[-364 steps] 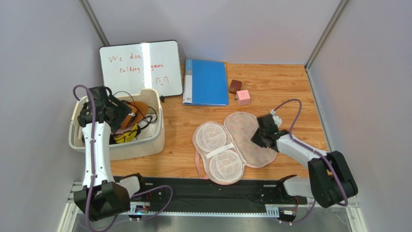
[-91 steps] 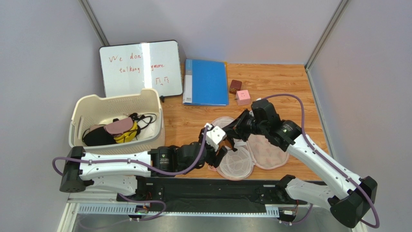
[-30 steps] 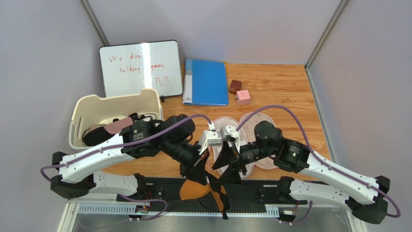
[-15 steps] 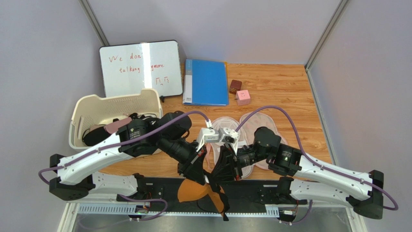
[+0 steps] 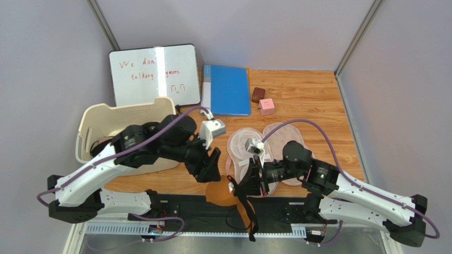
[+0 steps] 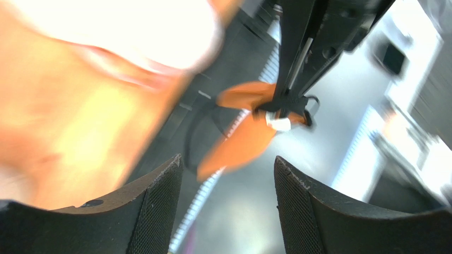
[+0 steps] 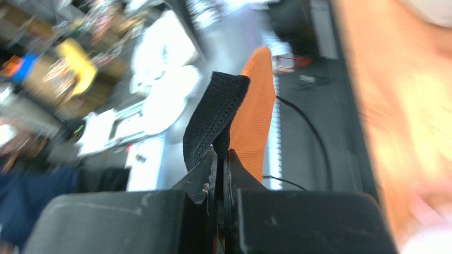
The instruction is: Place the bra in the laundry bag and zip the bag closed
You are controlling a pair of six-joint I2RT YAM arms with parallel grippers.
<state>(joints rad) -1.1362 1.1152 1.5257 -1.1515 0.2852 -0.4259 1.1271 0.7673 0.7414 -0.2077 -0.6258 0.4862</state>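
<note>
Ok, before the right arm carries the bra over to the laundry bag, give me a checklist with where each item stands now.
1. Grip: ok, the right gripper is shut on the black band of the bra.
2. Other arm free: ok, the left gripper is open, with nothing between its fingers.
3. Target open: ok, the laundry bag lies open, partly hidden by the right arm.
4. Load clear: not ok, a cup and the straps hang low over the near edge of the table and might snag.
5. Zip pull located: cannot tell, none visible.
</note>
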